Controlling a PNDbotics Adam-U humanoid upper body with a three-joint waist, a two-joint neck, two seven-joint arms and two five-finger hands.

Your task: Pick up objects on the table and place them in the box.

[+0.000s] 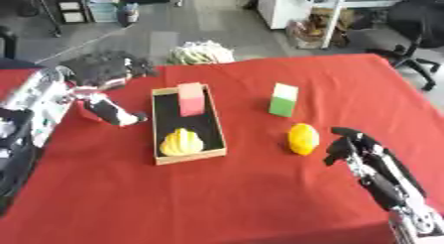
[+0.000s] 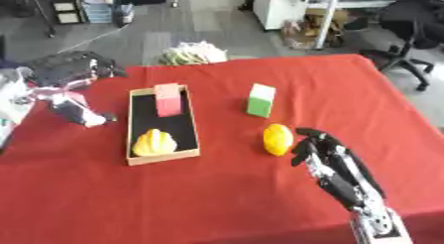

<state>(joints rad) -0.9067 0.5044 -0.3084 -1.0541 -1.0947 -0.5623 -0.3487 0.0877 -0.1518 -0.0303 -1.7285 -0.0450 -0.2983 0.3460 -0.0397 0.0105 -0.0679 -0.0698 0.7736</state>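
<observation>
On the red-clothed bench [image 1: 260,198]: 1 shallow cardboard box [image 1: 157,124] w/ 1 pink block [image 1: 192,99] and 1 yellow croissant inside. Outside: 1 green-and-white carton [image 1: 283,99] upright, 1 yellow lemon-like fruit [image 1: 303,138]. My right hand [image 2: 319,151] sits just beside the fruit, fingers curled, holding nothing. My left hand [image 1: 111,110] (left of box): can't tell its fingers.
</observation>
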